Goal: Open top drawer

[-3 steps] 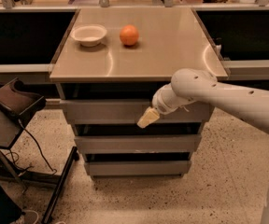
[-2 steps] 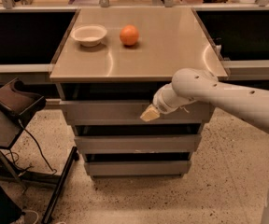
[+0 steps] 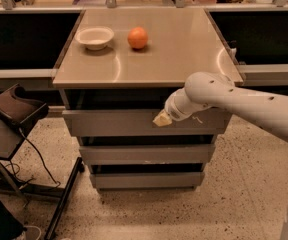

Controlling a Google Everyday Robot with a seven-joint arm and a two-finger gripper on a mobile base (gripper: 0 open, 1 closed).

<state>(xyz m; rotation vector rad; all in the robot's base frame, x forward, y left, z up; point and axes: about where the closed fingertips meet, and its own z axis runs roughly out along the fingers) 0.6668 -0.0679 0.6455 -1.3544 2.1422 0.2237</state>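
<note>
The top drawer (image 3: 109, 123) sits directly under the table (image 3: 169, 54), the widest of three grey fronts, and a dark gap shows between its upper edge and the table's slab. The claw (image 3: 162, 119) is against that front, just toward 2 o'clock from its middle, with its pale tip at the upper edge. Whether the claw is apart or together cannot be told. At 6 o'clock below lie the middle drawer (image 3: 146, 154) and the bottom drawer (image 3: 146, 180).

On the table, toward 11 o'clock from the claw, stands a white bowl (image 3: 95, 37) with a bare inside. An orange (image 3: 138, 37) lies beside it at its 3 o'clock, apart from it.

The white arm (image 3: 264, 109) comes in from the right edge, rises to a rounded joint near the table's corner, then bends down toward 8 o'clock to the claw.
</note>
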